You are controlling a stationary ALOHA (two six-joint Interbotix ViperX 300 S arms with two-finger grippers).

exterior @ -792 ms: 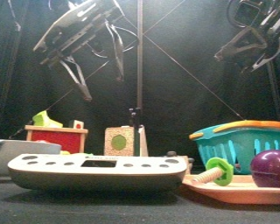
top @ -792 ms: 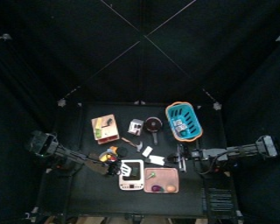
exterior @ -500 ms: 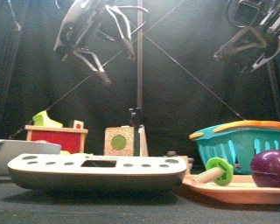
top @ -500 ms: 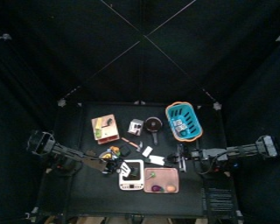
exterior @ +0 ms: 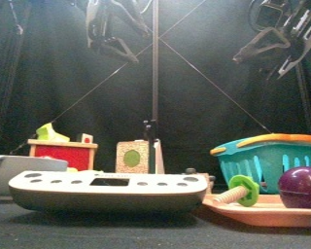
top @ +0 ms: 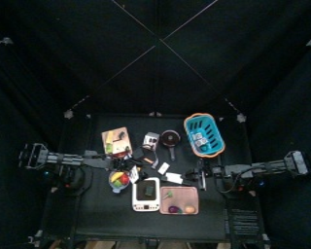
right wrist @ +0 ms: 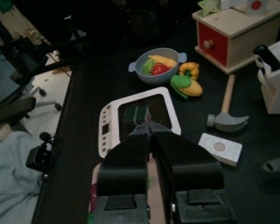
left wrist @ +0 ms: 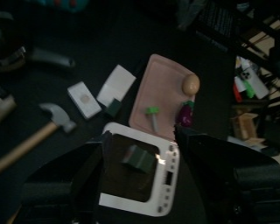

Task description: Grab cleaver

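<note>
**Location of item.** No cleaver is identified with certainty. The likeliest candidate is a black handle (right wrist: 262,54) sticking out of a white block (right wrist: 275,86), which stands toward the far middle of the table (top: 86,209), just beside the red-and-cream toy box (right wrist: 238,35). No blade is visible, so it is presumably sheathed in the block.

**Tool state.** The right gripper (right wrist: 150,131) is clenched on nothing, with its jaws pressed together. It hangs high over the near right of the table, well apart from the block. The left gripper (exterior: 116,37) hangs high on the left, and it is open.

**Handling assessment.** The other items are toys, so the cleaver is judged to be light, rigid plastic or wood, not fragile, with a smooth handle that may slip.

- Take hold across the handle, close to where it leaves the block.
- Draw it out along the slot's own line.
- The block looks light and may lift or tip with the pull.
- The hammer (right wrist: 227,103) lies near the block and may crowd the approach.
</note>
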